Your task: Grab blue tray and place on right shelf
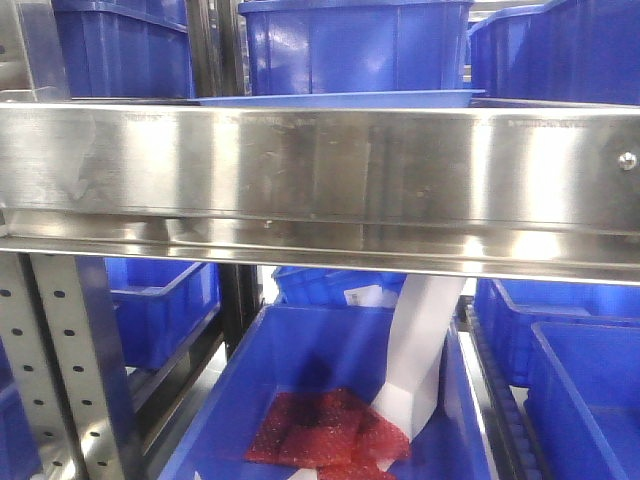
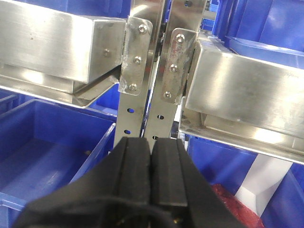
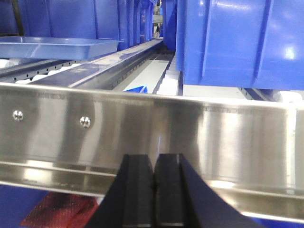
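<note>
The tray [image 3: 57, 46] lay on the shelf [image 3: 142, 123], up-left of the right gripper [image 3: 154, 190], long axis crosswise. Both grippers were closed and empty; the left gripper [image 2: 151, 180] faced the uprights [image 2: 142, 71].

Front camera close, level with right shelf [image 1: 320, 170] rail; both wrist cameras face same rail, below.

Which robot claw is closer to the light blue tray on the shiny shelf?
Probably the right claw: it sits shut just below the shelf's front rail, with the blue tray up to its left. The left claw, also shut, faces the uprights, the tray at the upper right of its view.
</note>
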Tool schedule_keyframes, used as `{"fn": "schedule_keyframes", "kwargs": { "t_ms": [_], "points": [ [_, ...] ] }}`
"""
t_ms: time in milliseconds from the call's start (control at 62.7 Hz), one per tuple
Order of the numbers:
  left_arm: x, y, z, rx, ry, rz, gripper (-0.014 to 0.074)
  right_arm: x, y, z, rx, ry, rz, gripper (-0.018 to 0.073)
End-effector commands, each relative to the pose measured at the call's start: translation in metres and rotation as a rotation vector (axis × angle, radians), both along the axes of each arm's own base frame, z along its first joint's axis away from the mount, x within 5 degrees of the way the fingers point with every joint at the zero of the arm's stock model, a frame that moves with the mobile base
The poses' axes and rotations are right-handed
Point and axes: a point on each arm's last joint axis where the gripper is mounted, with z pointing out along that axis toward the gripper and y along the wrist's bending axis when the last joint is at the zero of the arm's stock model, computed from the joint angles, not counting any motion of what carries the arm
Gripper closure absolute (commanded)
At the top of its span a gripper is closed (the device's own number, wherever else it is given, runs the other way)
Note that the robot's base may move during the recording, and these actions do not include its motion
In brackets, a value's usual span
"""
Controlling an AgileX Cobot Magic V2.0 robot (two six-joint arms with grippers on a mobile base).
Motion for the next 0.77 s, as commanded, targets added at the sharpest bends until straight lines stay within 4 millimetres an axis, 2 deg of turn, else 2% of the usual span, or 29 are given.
{"fn": "schedule_keyframes", "kwargs": {
  "t_ms": [0, 749],
  "points": [
    [0.0006, 0.0006, -0.0022, -0.003, -0.062, 0.007, 0.0645, -0.0026, -0.0003, 0.0180, -0.013, -0.138, -0.005, 0.0498],
    [0.0006, 0.0006, -0.0022, -0.003, -0.062, 0.007, 0.0645, -0.0026, -0.0003, 0.0180, -0.013, -0.138, -0.005, 0.0498]
  ]
}}
